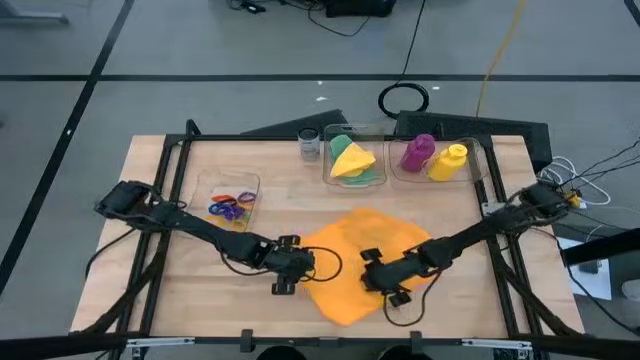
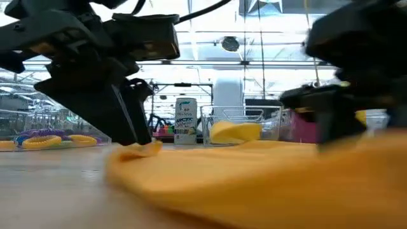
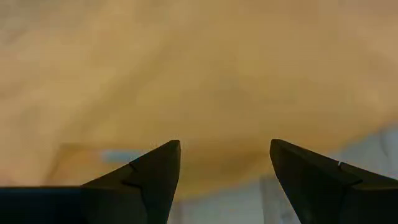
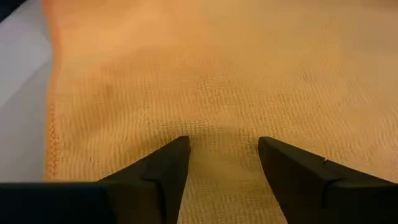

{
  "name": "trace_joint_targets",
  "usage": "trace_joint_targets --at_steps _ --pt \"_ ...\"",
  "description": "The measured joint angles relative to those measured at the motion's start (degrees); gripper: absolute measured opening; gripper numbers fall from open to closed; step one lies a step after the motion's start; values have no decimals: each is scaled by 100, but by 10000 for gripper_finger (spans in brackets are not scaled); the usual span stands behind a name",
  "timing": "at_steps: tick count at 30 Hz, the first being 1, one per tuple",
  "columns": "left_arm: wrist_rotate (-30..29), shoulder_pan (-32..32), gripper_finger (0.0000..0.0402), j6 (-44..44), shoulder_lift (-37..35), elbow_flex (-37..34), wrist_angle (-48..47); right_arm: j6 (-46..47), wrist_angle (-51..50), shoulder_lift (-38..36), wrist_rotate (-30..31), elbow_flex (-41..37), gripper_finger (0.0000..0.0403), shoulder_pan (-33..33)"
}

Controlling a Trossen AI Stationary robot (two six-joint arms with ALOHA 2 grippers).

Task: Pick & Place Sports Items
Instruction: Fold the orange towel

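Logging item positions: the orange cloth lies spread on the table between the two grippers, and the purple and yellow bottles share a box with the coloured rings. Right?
Not quite. The high view shows the purple bottle and yellow bottle in their own box at the back right; the rings sit in a separate box on the left. The orange cloth does lie between the left gripper and right gripper.

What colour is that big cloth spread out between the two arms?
Orange. The cloth shows best in the high view, lying flat on the wooden table.

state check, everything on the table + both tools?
orange cloth: spread flat mid-table
left tool: open, at cloth's left edge
right tool: open, over cloth
yellow and green cloths: bunched in a box
bottles: lying in a box
rings: piled in a box
can: upright
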Motion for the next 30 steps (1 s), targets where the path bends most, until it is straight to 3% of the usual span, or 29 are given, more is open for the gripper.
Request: trace_joint_targets --at_steps 5,10,19,27,30 --pt "-173 94 212 261 0 -2 32 56 -382 -455 55 -38 155 141" --pt "-445 242 212 715 -2 -2 319 -87 -288 -903 625 -28 155 202" --pt "-457 560 212 1174 -4 -2 882 -329 -310 -1117 954 -31 155 128" --pt "-454 826 212 1087 13 -5 584 -65 -748 -1125 2214 -26 155 -6" --pt "-450 852 212 1093 166 -7 490 260 -1052 -1125 2416 -26 155 -50"
